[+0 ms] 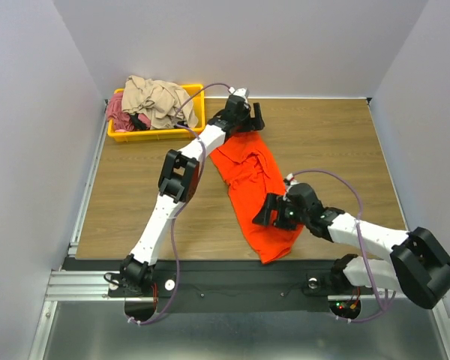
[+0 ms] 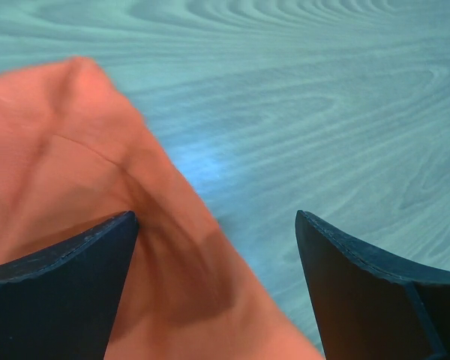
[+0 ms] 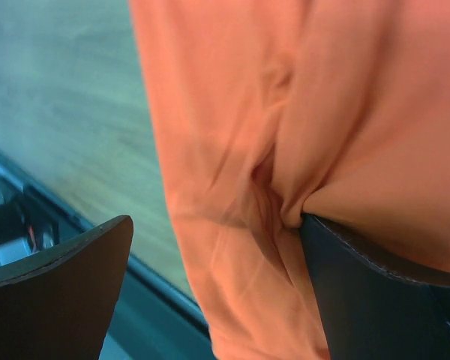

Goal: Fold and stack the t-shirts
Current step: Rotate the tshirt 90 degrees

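left claw (image 2: 216, 225): spread over orange t-shirt (image 2: 67, 172) | right claw (image 3: 216, 225): spread, touching it

No text, label or number can be read anywhere.

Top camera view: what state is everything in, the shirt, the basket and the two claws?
Orange t-shirt: unfolded, rumpled on the table.
Yellow basket: holds a heap of unfolded clothes.
Left gripper: open, at the shirt's far edge.
Right gripper: open, shirt pressing one finger.
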Action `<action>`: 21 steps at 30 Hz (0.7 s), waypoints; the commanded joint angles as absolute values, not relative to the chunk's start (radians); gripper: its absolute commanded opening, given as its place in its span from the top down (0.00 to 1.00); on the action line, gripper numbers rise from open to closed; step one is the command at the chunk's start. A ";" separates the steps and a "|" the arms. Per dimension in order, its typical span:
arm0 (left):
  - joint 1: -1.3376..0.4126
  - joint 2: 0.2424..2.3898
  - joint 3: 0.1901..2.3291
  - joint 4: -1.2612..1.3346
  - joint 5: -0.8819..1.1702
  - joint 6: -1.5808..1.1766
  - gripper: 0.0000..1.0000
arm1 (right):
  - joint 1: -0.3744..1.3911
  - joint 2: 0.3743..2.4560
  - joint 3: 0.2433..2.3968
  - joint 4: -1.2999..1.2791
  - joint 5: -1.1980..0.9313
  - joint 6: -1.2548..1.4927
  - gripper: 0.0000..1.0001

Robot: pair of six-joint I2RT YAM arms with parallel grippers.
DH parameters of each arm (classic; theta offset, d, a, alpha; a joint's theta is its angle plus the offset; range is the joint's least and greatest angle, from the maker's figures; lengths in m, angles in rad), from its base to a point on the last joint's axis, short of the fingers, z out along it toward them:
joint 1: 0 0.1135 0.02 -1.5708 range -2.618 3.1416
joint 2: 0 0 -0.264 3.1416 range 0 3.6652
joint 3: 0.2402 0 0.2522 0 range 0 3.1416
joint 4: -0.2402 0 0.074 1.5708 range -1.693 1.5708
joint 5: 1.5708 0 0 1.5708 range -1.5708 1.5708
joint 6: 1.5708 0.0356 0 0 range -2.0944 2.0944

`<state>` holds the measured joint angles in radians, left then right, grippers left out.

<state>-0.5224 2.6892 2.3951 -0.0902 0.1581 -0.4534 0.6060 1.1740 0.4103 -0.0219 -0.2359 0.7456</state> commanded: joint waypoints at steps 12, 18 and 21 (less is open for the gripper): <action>-0.479 2.698 2.428 -0.064 0.293 -0.362 0.01 | 0.902 1.365 0.491 -0.202 -0.278 0.735 0.00; -0.479 2.678 2.422 -0.081 0.284 -0.351 0.01 | 0.902 1.322 0.609 -0.235 -0.187 0.669 0.00; -0.480 2.587 2.416 -0.080 0.278 -0.357 0.01 | 0.902 1.302 0.684 -0.273 -0.094 0.654 0.00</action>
<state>-0.4778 2.7010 2.4145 -0.0967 0.2687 -0.3740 0.8921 1.3289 0.6044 -0.1665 -0.2230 0.7074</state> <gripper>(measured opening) 0.985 0.998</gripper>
